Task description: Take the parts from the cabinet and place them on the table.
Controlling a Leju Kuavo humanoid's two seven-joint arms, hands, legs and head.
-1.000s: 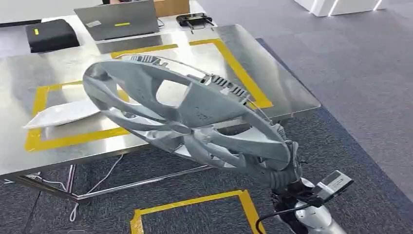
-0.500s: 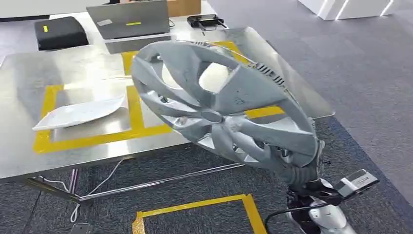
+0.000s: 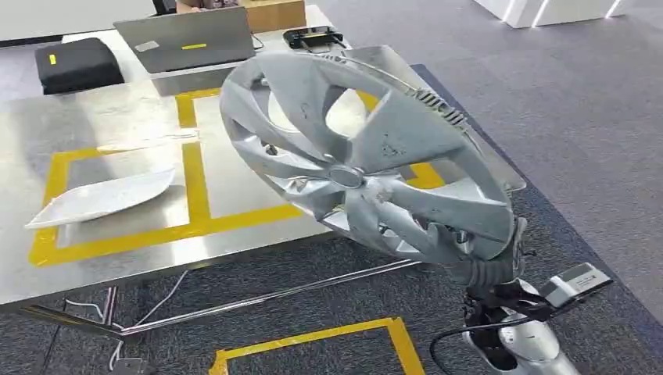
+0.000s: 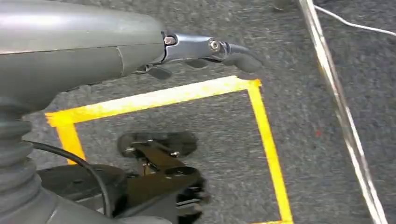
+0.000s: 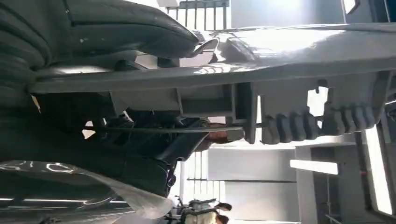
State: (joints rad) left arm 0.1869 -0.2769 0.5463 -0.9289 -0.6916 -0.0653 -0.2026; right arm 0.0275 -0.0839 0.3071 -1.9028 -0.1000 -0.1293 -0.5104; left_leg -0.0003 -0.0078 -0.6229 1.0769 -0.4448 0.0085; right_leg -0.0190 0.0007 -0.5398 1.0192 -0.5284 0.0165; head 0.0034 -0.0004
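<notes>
**Hubcap held in right hand, above table's near right corner**

Head view: silver hubcap tilted, face turned toward camera, gripped at its lower right rim by right hand. Fingers wrapped over the rim edge; wrist camera module sticking out just beside. Hubcap overlaps the near right part of the steel table, off the surface, lower edge hanging past the table's front edge over grey carpet. Yellow tape rectangles on the tabletop. White curved panel lying flat inside the left rectangle, well apart from the hubcap. Further back: grey laptop, black case to its left, black controller to its right, cardboard box behind. Yellow tape outline on the carpet in front of the table.

Left wrist view: left hand hanging over the carpet, holding nothing. Fingers loosely extended, somewhat apart. Same floor tape outline below, table leg rail running along one side, white cable beyond it.

Right wrist view: hubcap rim seen edge-on from close behind, retaining clips and wire ring visible on its back side. Thick grey thumb pressed against one face of the rim, dark fingers on the other side, clamped on the rim. Bright ceiling lights in the background.
</notes>
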